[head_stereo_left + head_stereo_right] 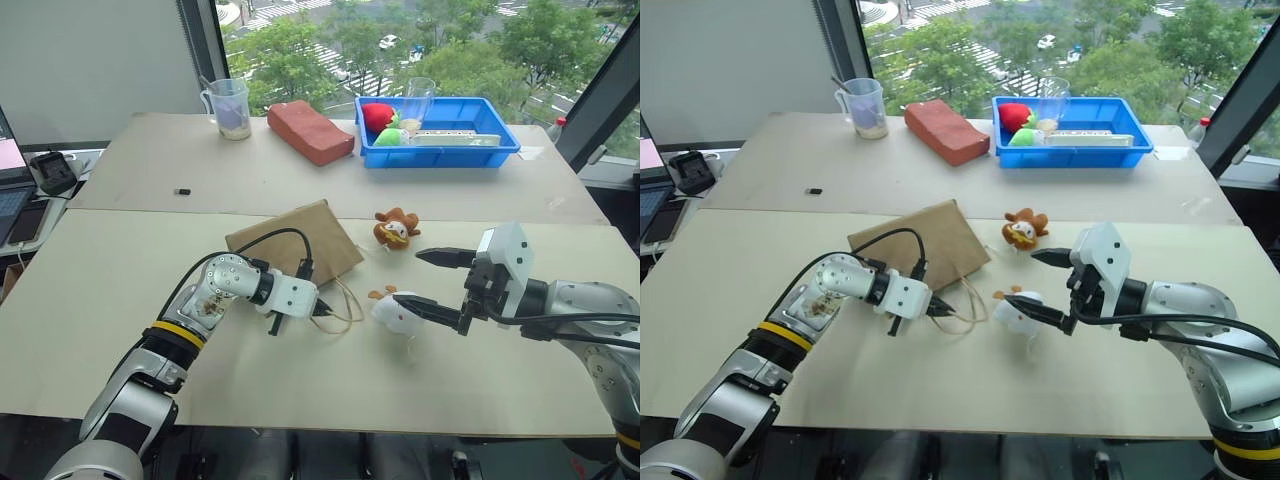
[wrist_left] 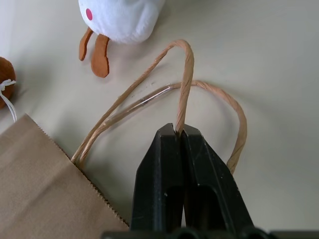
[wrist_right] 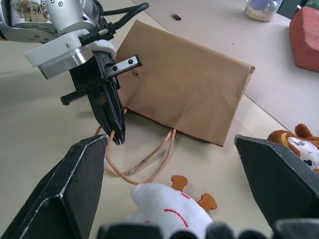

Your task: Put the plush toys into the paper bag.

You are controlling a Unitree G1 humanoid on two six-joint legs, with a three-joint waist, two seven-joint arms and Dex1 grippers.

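Bag-opening is the step in hand: left gripper [image 2: 182, 133] is clenched on a handle [image 2: 185, 79] of the flat paper bag [image 1: 295, 245]; next, lift it. Right gripper [image 1: 432, 279] gapes over the white toy [image 1: 395, 312], brown toy [image 1: 396, 229] beyond. Left wrist view confirms the pinch.

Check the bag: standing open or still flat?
Flat. The bag lies on its side on the table, mouth closed, handles trailing on the tabletop. The left gripper is shut on one handle.
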